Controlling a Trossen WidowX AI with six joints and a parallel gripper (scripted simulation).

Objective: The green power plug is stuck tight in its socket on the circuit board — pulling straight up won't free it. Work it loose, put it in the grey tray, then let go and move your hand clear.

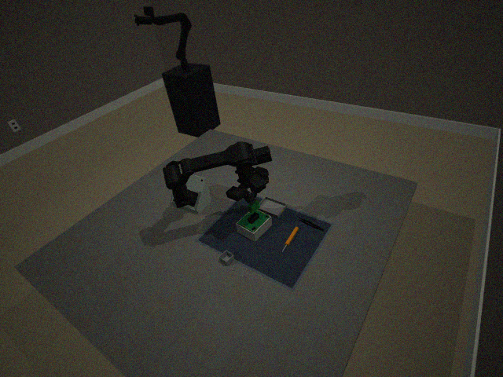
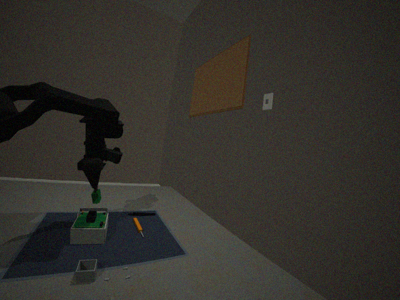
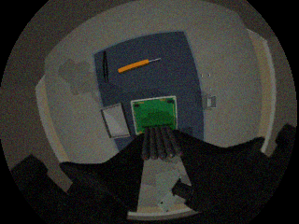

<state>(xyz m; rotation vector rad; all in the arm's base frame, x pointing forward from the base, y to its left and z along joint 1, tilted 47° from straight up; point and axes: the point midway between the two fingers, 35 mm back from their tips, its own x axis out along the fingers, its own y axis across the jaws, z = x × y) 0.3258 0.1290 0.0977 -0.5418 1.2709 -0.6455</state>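
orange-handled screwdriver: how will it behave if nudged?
The orange-handled screwdriver looks rigid, so it should move as one piece. Lying flat, its long handle may roll or pivot. The thin shaft suggests most weight sits handle-side.
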